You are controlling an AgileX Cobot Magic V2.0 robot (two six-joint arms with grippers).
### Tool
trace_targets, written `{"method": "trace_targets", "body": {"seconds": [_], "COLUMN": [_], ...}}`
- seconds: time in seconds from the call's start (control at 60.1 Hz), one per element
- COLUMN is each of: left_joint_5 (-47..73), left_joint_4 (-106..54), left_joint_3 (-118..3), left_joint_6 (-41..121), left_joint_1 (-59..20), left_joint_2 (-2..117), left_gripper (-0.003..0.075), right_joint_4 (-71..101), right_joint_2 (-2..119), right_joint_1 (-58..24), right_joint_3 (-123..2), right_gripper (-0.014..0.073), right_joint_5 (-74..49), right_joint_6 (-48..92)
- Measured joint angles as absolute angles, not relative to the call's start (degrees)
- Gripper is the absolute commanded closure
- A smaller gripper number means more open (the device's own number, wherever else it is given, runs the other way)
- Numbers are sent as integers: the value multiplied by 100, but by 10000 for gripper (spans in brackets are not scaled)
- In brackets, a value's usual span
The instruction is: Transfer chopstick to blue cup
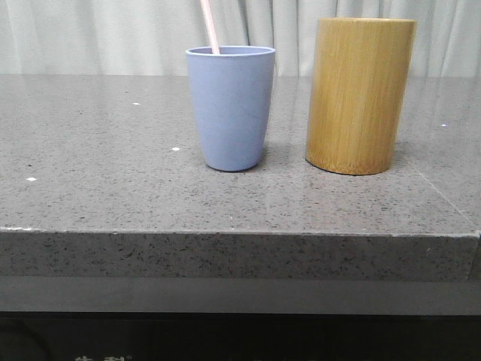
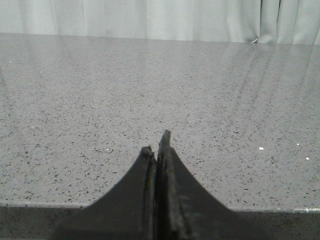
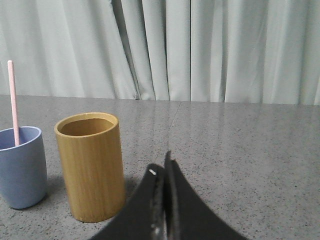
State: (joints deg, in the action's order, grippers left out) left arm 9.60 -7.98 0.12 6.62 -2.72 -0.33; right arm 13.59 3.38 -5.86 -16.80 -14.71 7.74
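Clenched on nothing, the right gripper (image 3: 164,172) and left gripper (image 2: 157,147) are idling apart from the blue cup (image 1: 230,107), where the chopstick (image 1: 210,26) is already standing, beside the bamboo cylinder (image 1: 359,94), so the transfer is looking complete.

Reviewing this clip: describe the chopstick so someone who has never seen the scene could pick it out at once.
On the grey speckled counter two containers stand side by side: a blue cup and, to its right in the front view, a taller bamboo cylinder. The chopstick stands inside the blue cup, leaning and rising above its rim. It is the one thin, pale pink stick, far narrower than either container.
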Motion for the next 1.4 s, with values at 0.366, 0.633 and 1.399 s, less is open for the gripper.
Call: {"method": "trace_targets", "body": {"seconds": [0.366, 0.633, 1.399], "left_joint_5": [960, 960, 960], "left_joint_4": [-798, -798, -798], "left_joint_3": [12, 12, 12], "left_joint_6": [662, 662, 662], "left_joint_1": [-272, -272, -272], "left_joint_2": [-33, -33, -33], "left_gripper": [739, 739, 739], "right_joint_4": [1316, 994, 970], "right_joint_2": [303, -42, -62], "right_joint_1": [-583, -583, -549], "right_joint_3": [-1296, -117, 161], "right_gripper": [714, 714, 714], "right_joint_5": [-1410, -1403, -1389], "right_joint_6": [774, 774, 774]}}
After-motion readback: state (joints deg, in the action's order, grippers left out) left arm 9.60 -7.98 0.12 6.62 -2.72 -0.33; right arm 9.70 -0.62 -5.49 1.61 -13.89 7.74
